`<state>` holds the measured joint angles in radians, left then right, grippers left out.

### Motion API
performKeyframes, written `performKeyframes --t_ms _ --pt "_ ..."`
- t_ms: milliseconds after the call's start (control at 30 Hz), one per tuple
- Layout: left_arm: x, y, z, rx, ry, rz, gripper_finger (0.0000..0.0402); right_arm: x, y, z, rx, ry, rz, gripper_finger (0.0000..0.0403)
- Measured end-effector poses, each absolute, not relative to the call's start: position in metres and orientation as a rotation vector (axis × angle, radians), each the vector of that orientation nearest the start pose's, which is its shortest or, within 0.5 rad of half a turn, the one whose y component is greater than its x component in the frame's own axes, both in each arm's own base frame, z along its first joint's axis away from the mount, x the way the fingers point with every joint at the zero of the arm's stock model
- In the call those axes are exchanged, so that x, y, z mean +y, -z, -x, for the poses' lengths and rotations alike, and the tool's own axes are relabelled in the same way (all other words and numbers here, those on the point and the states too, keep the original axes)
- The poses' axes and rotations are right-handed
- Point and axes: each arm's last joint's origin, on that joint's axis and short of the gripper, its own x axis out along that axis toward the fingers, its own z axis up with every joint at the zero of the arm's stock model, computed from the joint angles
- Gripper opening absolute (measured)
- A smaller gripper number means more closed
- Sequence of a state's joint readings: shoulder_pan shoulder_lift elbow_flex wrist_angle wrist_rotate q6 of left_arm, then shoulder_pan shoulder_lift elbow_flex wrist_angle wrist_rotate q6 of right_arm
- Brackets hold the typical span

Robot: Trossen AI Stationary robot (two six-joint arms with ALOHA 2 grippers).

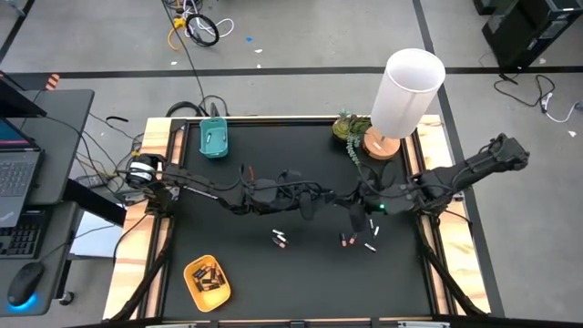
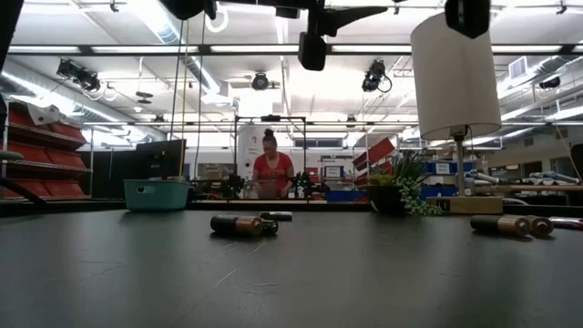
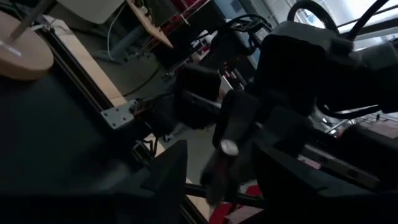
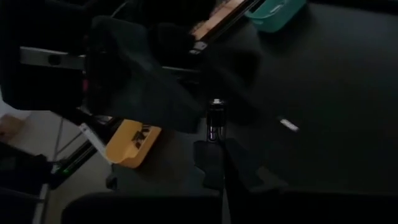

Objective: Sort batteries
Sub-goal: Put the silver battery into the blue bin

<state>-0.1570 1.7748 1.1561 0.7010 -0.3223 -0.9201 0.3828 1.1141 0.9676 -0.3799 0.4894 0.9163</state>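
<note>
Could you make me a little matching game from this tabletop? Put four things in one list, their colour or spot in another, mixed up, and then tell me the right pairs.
Things:
1. oval tray
2. rectangular tray
3. lamp
4. loose batteries

Descriptions:
A. teal, at the far edge of the black table, on the left arm's side
B. tall white shade on a round wooden base, at the far corner on the right arm's side
C. yellow, at the near edge, with dark batteries lying in it
D. lying on the bare tabletop near the middle

Pairs: 1-C, 2-A, 3-B, 4-D
</note>
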Motion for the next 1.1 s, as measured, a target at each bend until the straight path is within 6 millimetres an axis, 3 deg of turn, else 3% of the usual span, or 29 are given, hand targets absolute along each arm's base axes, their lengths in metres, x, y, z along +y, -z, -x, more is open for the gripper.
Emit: performKeyframes --t_ms 267,333,467,733,933,1100 --pt "-0.053 -0.277 -0.399 -0.163 -0.134 0.915 0.0166 0.076 -0.317 -0.24 0.341 0.259 -0.691 0.0" --pt "-0.053 -0.277 -0.399 -0.165 -0.138 0.907 0.0137 0.076 -0.317 -0.24 0.343 0.26 -0.69 0.0" --pt "-0.053 -0.279 -0.399 -0.17 -0.141 0.865 0.0037 0.075 -0.317 -0.239 0.333 0.282 -0.683 0.0" --pt "-0.051 -0.278 -0.399 -0.171 -0.156 0.859 0.0037 0.074 -0.317 -0.239 0.315 0.312 -0.677 0.0005" --pt "-0.042 -0.276 -0.4 -0.162 -0.183 0.854 0.0037 0.074 -0.316 -0.238 0.336 0.311 -0.685 0.006" --pt "-0.024 -0.272 -0.396 -0.048 -0.273 0.82 0.0037 0.071 -0.316 -0.229 0.376 0.326 -0.699 0.011"
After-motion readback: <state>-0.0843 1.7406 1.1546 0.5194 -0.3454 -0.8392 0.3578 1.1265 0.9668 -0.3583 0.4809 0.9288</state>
